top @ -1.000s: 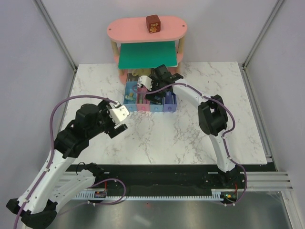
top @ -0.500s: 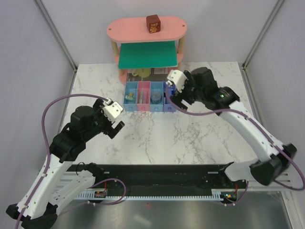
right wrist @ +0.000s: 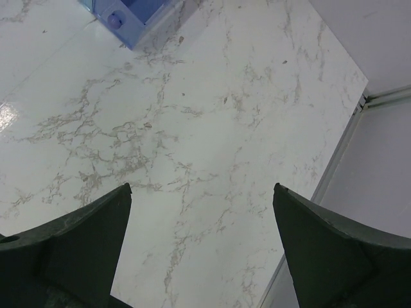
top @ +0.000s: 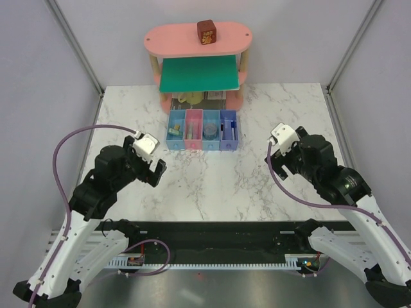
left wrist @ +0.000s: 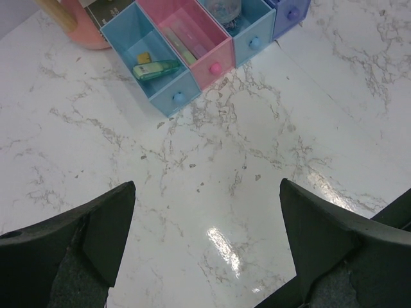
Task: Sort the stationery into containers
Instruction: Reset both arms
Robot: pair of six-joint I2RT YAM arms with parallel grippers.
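The four joined bins [top: 202, 130] stand mid-table in front of the shelf. In the left wrist view the light blue bin [left wrist: 151, 61] holds a tiny yellow cube [left wrist: 144, 57] and a mint-green marker [left wrist: 156, 69]. The pink bin [left wrist: 192, 38] holds flat sticks. The blue bin [left wrist: 247, 22] holds the round roll [top: 210, 131]. The violet-blue bin [top: 228, 130] holds a white and blue pen. My left gripper [top: 156, 171] [left wrist: 205, 192] is open and empty, over bare table near the bins' left front. My right gripper [top: 277, 156] [right wrist: 202, 189] is open and empty, right of the bins.
The pink and green shelf unit [top: 199, 64] stands behind the bins, with a dark red cube [top: 206, 31] on top and a yellow thing [top: 189, 98] under it. The table's right edge and frame rail [right wrist: 359, 109] lie close to my right gripper.
My right arm has pulled back from over the bins to the right and toward the near side. My left gripper has stayed about where it was.
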